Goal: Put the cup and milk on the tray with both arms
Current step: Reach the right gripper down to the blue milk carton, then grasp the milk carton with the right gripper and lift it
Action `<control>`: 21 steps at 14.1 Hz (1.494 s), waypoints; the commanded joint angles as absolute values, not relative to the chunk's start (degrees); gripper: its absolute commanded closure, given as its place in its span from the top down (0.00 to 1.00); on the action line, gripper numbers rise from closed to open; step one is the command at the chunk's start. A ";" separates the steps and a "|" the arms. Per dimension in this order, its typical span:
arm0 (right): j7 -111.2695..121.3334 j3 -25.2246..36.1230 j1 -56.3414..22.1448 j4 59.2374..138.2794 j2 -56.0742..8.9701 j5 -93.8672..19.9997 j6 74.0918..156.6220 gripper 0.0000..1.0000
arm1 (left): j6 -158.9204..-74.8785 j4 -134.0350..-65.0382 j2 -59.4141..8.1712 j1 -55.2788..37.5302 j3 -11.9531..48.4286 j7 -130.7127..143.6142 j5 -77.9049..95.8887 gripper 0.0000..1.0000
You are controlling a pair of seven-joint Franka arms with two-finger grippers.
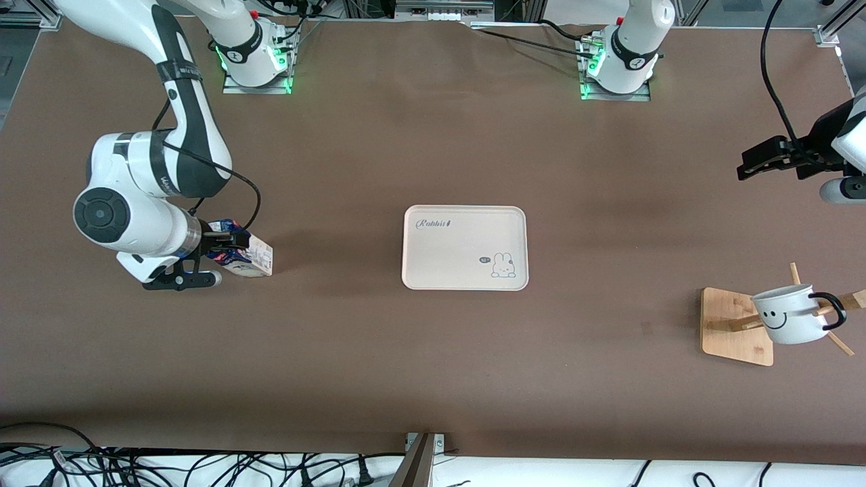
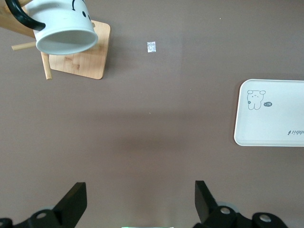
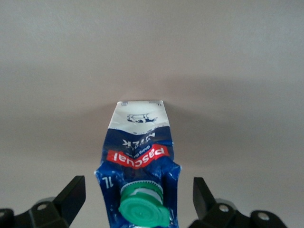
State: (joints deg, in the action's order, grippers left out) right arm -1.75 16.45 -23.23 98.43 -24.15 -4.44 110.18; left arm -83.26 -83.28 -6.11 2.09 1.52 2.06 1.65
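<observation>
Brown worktop [image 1: 433, 352] carried the cream tray [image 1: 465, 247] at the centre of the front frame, with nothing on it. In that frame's left part the milk carton [image 1: 245, 256] stood between the wide-open fingers of the right gripper [image 1: 203, 260], which did not clamp it; the arm hid much of the carton. Low in the frame's right, the smiley cup [image 1: 790, 315] hung tilted on a wooden rack [image 1: 734, 328]. The left gripper [image 1: 771, 162], in the upper right, hovered over bare worktop, fingers spread and holding nothing. A small pale scrap [image 2: 151, 47] lay near the rack.
</observation>
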 commanded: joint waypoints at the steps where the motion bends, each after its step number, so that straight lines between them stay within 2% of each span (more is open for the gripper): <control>1: -1.23 16.35 -23.12 101.95 -21.80 -5.54 111.18 0.89 | -83.14 -82.88 -6.42 2.37 1.85 2.72 0.79 1.00; 3: -1.23 16.35 -23.03 101.95 -21.97 -5.62 111.18 0.55 | -83.15 -82.79 -6.76 2.29 1.85 2.72 0.79 1.00; 4: -1.23 16.35 -23.03 101.87 -21.97 -5.62 111.18 0.43 | -83.14 -82.62 -7.81 2.20 1.93 2.72 0.79 1.00; 5: -1.14 16.35 -23.03 101.43 -21.89 -6.15 111.09 0.36 | -83.14 -82.62 -7.91 2.02 1.85 2.72 0.79 1.00; 8: -1.49 16.26 -24.60 98.98 -21.88 -7.99 110.13 0.35 | -83.14 -82.62 -8.26 1.67 1.93 2.72 0.70 1.00; 13: -8.24 16.35 -35.30 92.21 -23.81 -13.97 107.58 0.36 | -83.14 -82.62 -10.19 1.58 2.02 2.72 0.70 1.00; 17: -19.30 16.26 -45.41 82.03 -30.74 -14.06 108.10 0.37 | -83.14 -82.79 -10.63 -0.26 2.11 2.72 0.70 1.00; 21: -29.95 16.26 -51.32 70.95 -39.97 -17.66 110.03 0.40 | -82.79 -83.23 -10.81 -3.07 3.60 2.29 -0.26 1.00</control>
State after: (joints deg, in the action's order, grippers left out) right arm -26.03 15.47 -49.85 79.28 -33.67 -15.44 110.37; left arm -83.23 -83.33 -10.62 -2.06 2.80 2.08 1.65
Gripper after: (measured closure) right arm 0.604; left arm 0.000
